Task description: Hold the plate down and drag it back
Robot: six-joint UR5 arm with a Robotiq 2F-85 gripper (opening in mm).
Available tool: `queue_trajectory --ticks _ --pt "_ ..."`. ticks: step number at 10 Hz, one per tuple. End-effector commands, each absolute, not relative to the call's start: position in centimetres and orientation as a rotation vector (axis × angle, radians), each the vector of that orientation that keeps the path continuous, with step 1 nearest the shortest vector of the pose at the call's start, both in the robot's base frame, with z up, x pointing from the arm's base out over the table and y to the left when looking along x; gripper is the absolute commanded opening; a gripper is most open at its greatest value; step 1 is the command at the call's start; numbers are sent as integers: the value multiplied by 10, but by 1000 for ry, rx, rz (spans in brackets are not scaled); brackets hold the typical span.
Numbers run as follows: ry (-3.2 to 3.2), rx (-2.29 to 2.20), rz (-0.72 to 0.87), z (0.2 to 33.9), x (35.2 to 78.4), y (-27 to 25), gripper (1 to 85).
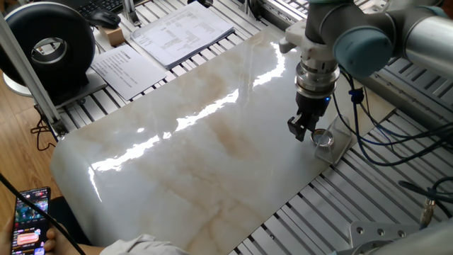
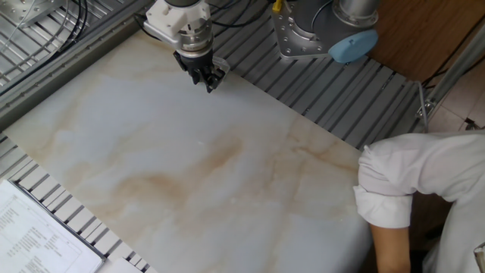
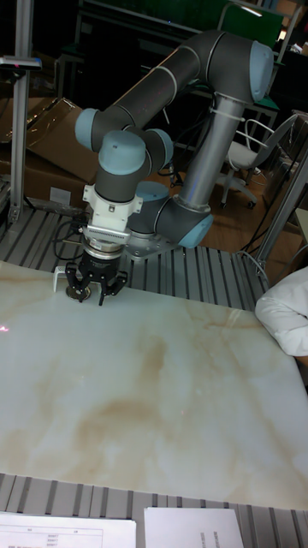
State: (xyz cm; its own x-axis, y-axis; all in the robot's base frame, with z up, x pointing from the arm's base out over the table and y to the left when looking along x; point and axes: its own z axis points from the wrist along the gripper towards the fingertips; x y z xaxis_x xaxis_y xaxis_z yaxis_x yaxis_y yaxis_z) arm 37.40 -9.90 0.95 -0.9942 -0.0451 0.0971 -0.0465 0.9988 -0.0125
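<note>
The plate (image 1: 323,138) is a tiny shiny metal disc lying beside a clear plastic piece (image 1: 338,147) at the right edge of the marble slab (image 1: 191,149). My gripper (image 1: 302,132) hangs just left of the plate, fingers half open with nothing between them, tip close to the slab. Whether it touches the plate I cannot tell. In the other fixed view my gripper (image 2: 206,81) covers the plate. The tall fixed view shows the plate (image 3: 79,292) low beside my gripper (image 3: 94,294), near the slab's far left edge.
Printed papers (image 1: 180,32) and a black round device (image 1: 49,46) lie beyond the slab's far side. A person's white sleeve (image 2: 409,178) rests at the slab's corner. A hand holds a phone (image 1: 30,218) at the lower left. Cables (image 1: 368,134) hang by the arm.
</note>
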Motion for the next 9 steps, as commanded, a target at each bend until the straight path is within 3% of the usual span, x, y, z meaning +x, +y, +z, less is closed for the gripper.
queue_trajectory --ticks 1,9 --pt "-3041 92 20 5 369 -104 440" --pt "-3004 135 -1 7 359 -102 447"
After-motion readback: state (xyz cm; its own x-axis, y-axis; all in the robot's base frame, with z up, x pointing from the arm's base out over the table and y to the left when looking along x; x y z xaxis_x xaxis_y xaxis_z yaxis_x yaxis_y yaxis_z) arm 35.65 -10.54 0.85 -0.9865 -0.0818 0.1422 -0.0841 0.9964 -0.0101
